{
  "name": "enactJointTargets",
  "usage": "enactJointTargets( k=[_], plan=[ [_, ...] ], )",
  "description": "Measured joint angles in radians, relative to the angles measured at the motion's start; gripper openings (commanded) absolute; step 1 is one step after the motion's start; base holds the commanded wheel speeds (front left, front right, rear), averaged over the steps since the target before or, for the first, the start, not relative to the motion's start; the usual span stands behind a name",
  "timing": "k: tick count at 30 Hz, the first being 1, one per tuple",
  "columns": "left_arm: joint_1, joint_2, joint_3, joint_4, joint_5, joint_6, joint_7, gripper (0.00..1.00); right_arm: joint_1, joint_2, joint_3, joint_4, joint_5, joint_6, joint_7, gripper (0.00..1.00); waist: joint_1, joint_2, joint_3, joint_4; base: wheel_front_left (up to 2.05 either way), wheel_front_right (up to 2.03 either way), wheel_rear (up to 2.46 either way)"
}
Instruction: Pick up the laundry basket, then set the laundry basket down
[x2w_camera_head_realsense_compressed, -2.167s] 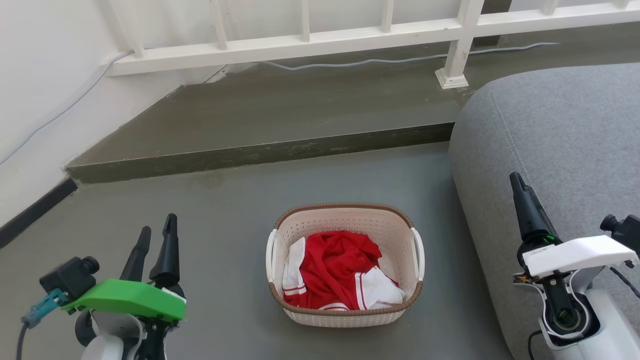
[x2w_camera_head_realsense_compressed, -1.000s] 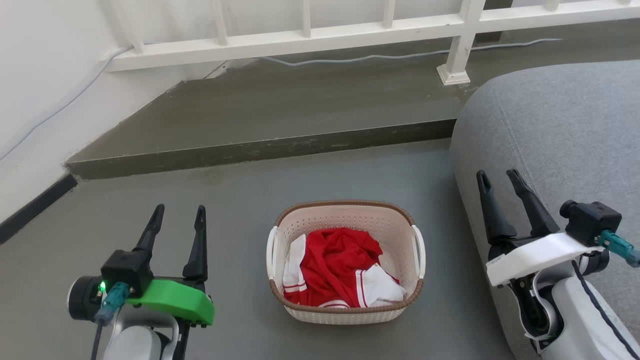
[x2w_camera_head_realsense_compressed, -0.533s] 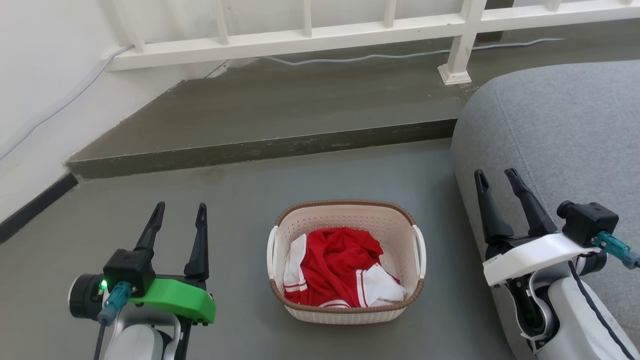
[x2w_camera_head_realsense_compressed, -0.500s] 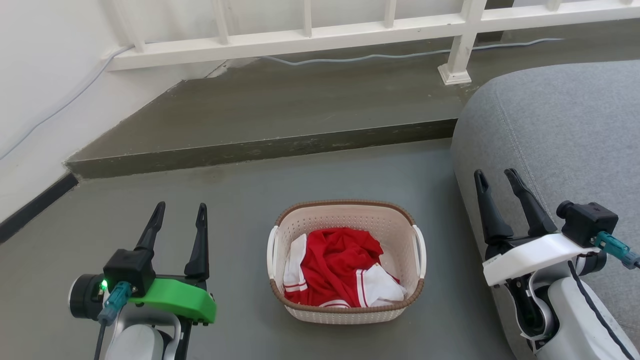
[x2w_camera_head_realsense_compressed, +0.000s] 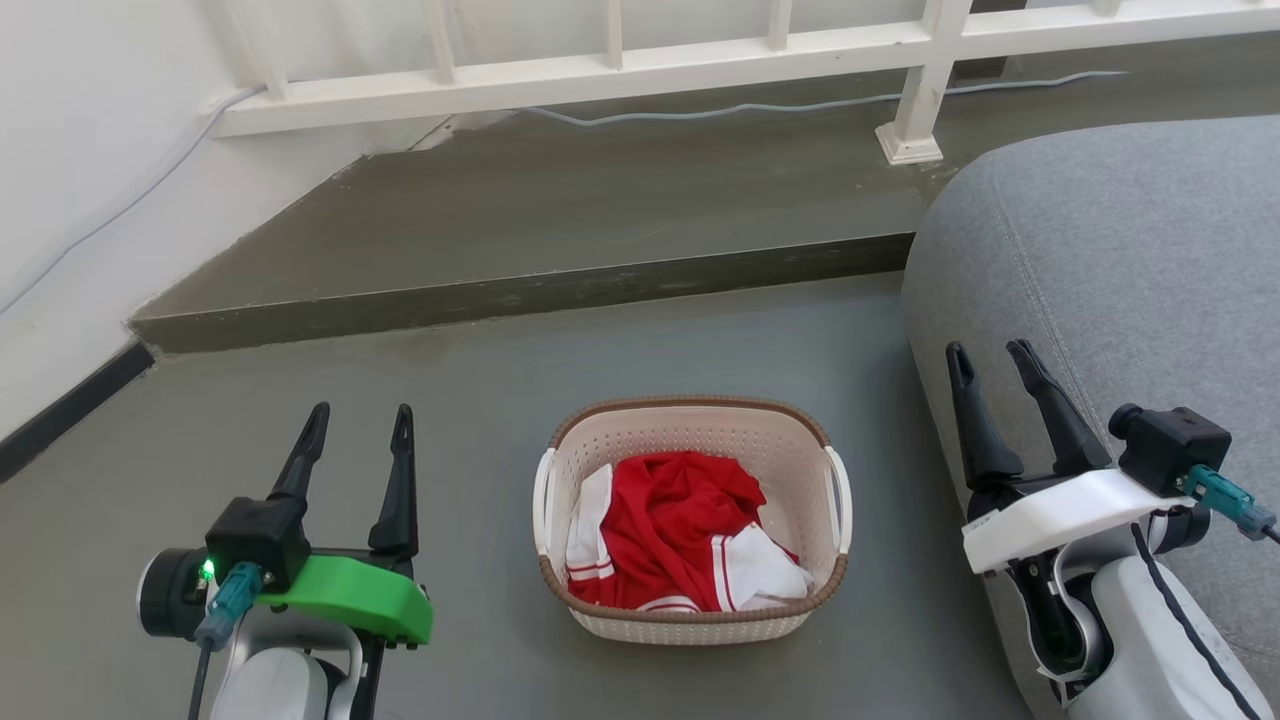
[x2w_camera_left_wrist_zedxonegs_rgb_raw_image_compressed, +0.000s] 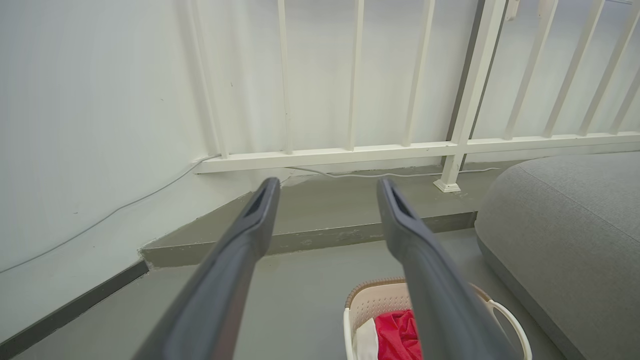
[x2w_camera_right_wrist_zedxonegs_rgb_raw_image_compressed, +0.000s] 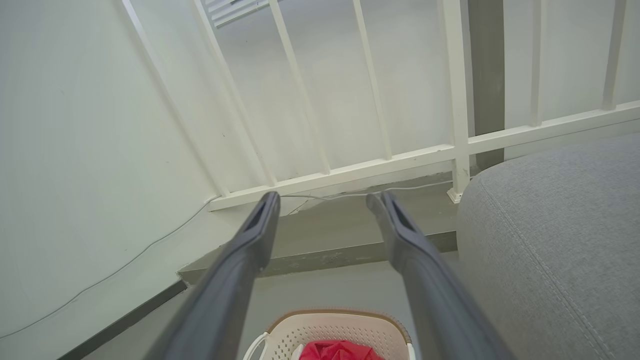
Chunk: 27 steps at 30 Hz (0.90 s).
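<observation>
The laundry basket (x2w_camera_head_realsense_compressed: 692, 430) stands on the grey floor in the head view, cream with perforated walls, a brown rim and white side handles. Red and white clothes (x2w_camera_head_realsense_compressed: 680, 530) fill it. My left gripper (x2w_camera_head_realsense_compressed: 360, 418) is open to the basket's left, well apart from it, with nothing between its fingers. To the basket's right my right gripper (x2w_camera_head_realsense_compressed: 988, 354) is open too, beside the sofa. The left wrist view has the basket (x2w_camera_left_wrist_zedxonegs_rgb_raw_image_compressed: 372, 302) at the bottom, under the right finger of the gripper (x2w_camera_left_wrist_zedxonegs_rgb_raw_image_compressed: 325, 190). Low in the right wrist view the basket (x2w_camera_right_wrist_zedxonegs_rgb_raw_image_compressed: 340, 327) sits between the gripper's (x2w_camera_right_wrist_zedxonegs_rgb_raw_image_compressed: 325, 200) fingers.
A grey sofa (x2w_camera_head_realsense_compressed: 1120, 260) fills the right side, close to my right arm. A raised concrete step (x2w_camera_head_realsense_compressed: 520, 295) runs behind the basket, with a white railing (x2w_camera_head_realsense_compressed: 620, 70) and a cable (x2w_camera_head_realsense_compressed: 700, 108) along it. A white wall (x2w_camera_head_realsense_compressed: 70, 180) is at the left.
Both wrists have rolled since the earliest frame, so both grippers now show spread fingers. The right gripper turned from a single-looking profile. Over the last second little has moved; the camera tilted slightly.
</observation>
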Motion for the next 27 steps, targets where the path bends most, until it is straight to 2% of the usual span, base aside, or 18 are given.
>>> enactJointTargets(
  k=[12, 27],
  plan=[
    [-0.001, -0.003, 0.019, -0.007, 0.000, -0.012, 0.000, 1.00, 0.000, 0.005, -0.008, 0.002, -0.015, 0.004, 0.000, 1.00, 0.0000, 0.0000, 0.025, -0.003, 0.00, 0.00, 0.00],
    [-0.055, -0.006, 0.022, -0.024, 0.009, -0.034, 0.000, 1.00, -0.030, 0.012, -0.031, -0.006, -0.018, 0.010, 0.000, 1.00, 0.0000, 0.0000, 0.129, -0.013, 0.00, 0.00, 0.00]
  ],
)
